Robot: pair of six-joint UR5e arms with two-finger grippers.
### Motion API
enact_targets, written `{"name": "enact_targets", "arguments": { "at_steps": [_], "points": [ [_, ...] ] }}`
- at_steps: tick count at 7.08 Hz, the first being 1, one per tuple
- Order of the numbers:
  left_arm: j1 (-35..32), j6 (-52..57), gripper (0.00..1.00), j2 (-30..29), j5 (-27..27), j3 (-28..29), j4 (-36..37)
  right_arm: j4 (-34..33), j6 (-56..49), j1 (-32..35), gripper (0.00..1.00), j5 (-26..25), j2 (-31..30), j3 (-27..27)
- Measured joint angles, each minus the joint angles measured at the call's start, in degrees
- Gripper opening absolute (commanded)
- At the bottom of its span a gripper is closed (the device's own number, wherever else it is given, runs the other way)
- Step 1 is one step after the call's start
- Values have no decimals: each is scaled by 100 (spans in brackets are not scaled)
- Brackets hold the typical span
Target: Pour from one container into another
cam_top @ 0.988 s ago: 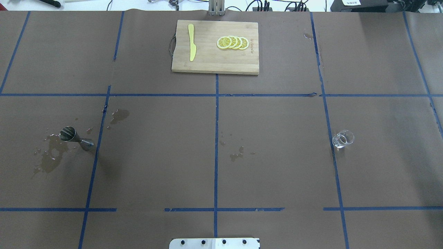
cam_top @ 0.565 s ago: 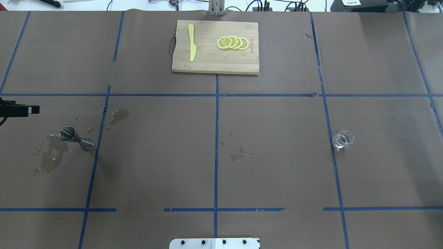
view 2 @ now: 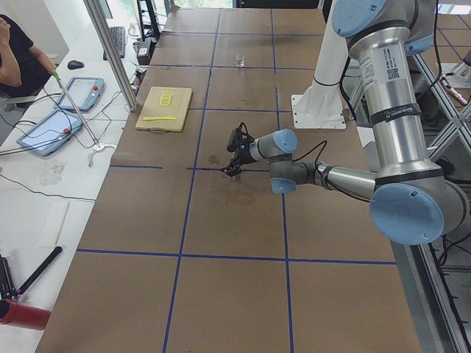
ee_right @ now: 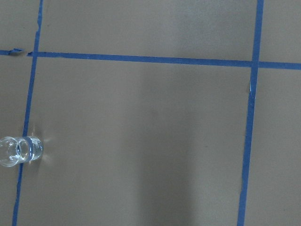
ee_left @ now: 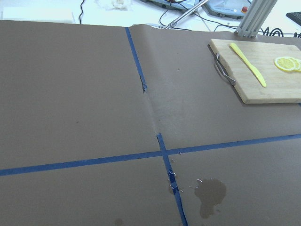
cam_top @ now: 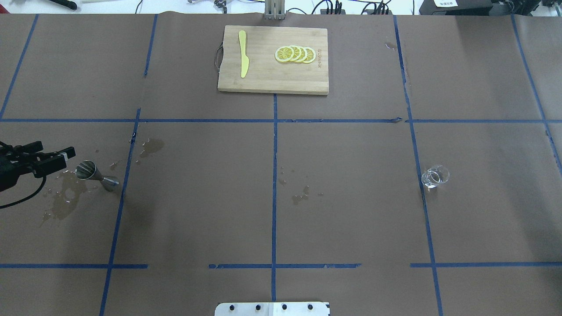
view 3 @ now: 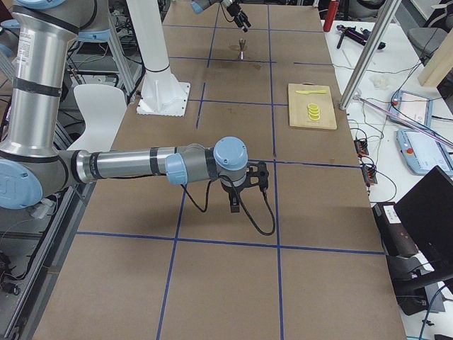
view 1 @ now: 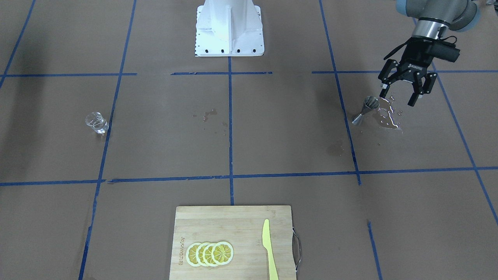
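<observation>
The steel jigger (cam_top: 94, 174) stands upright on the robot's left side of the table, beside a wet patch; it also shows in the front-facing view (view 1: 365, 110). My left gripper (cam_top: 63, 156) hovers just to its left with its fingers spread, open and empty (view 1: 397, 97). The clear glass beaker (cam_top: 434, 176) sits alone on the robot's right side of the table, next to a blue tape line (view 1: 96, 122), and at the left edge of the right wrist view (ee_right: 19, 151). My right gripper (view 3: 244, 190) shows only in the exterior right view, well above the table, open and empty.
A wooden cutting board (cam_top: 272, 81) at the far middle carries a yellow knife (cam_top: 243, 55) and lemon slices (cam_top: 295, 54). Spilled liquid (cam_top: 61, 202) darkens the paper around the jigger, with smaller spots (cam_top: 300, 197) near the table's middle. The robot base plate (cam_top: 272, 308) is at the near edge.
My left gripper has come in from the overhead view's left edge and moved right and nearer, up beside the jigger. The jigger and beaker have not moved.
</observation>
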Motion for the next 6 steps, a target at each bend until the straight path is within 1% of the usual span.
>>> {"name": "enact_targets", "arguments": {
  "at_steps": [1,2,3,4,6],
  "points": [
    [511,-7,100,63,879,-27,0,7,1,0,100,28,0,3],
    [908,-9,100,89,1570,-55,0,10,1,0,100,37,0,12],
    [1286,-17,100,101,2153,-66,10,11,1,0,100,41,0,23],
    [1546,-114,100,104,2514,-58,23,11,1,0,100,41,2,28],
    [1863,-542,100,93,3017,64,37,11,-1,0,100,42,7,29]
  ]
}}
